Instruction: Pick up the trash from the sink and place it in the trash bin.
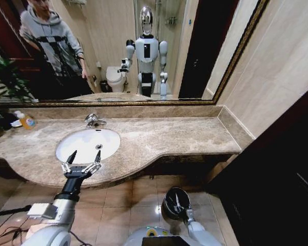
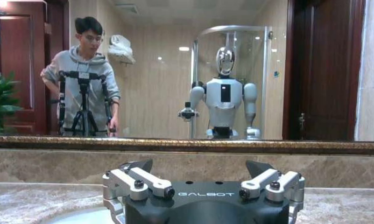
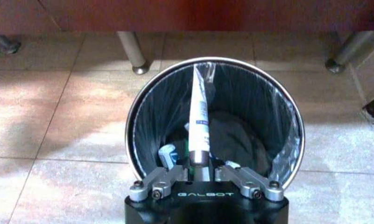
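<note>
White tube (image 3: 199,116) clamped in right gripper (image 3: 201,173), over trash bin (image 3: 143,116).

The word "GALBOT" stands in pale letters on the dark body of the left gripper (image 2: 199,175), just below its spread fingers (image 2: 140,179), as seen from the left wrist. The same word "GALBOT" stands on the dark body of the right gripper (image 3: 201,173) in the right wrist view. The white tube (image 3: 199,119) held there carries blue marks, too small to read. Nothing legible appears in the head view.
</note>
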{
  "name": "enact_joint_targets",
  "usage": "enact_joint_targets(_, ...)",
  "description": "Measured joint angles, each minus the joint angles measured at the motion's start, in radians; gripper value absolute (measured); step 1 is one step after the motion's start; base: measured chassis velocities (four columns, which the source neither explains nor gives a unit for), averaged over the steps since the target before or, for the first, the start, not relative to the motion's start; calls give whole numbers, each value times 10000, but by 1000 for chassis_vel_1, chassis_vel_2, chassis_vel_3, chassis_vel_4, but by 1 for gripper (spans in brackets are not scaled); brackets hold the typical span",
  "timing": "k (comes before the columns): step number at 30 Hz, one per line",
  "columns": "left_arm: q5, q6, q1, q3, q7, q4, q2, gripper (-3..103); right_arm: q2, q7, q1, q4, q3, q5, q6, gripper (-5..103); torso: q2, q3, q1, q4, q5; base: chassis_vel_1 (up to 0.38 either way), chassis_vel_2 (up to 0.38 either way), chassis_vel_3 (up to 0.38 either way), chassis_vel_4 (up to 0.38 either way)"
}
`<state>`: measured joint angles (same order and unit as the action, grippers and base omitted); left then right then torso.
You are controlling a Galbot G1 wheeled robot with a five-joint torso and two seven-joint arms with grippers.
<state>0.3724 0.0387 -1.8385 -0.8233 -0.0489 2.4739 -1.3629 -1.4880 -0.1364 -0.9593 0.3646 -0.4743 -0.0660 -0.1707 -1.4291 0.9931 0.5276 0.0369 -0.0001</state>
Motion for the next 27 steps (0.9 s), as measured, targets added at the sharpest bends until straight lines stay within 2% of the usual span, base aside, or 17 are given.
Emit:
enact_joint_targets(6,0,0,0,0,0,0,0,100,-93,236,260,-311,-57,88,284,17,0,0,0,0,1,0,0,0,0)
enact_joint_targets(16,0,0,0,0,0,0,0,100,-13,206,65,-156,-14,165,251,17,0,0,-1,-1,0,0,0,0,0)
enact_joint_targets(17,0,0,0,0,0,0,0,100,1,157,45,-139,-14,192,210,14,0,0,-1,-1,1,0,0,0,0)
enact_joint_targets(19,1,0,0,0,0,0,0,100,17,112,1,-95,-22,316,127,24,0,0,-1,-1,0,0,0,0,0)
enact_joint_targets(24,0,0,0,0,0,0,0,100,23,117,-139,66,-20,482,105,35,0,0,-1,-1,0,0,0,0,0)
enact_joint_targets(27,0,0,0,0,0,0,0,100,25,106,-230,120,-23,585,77,51,0,0,-1,0,0,0,0,0,0)
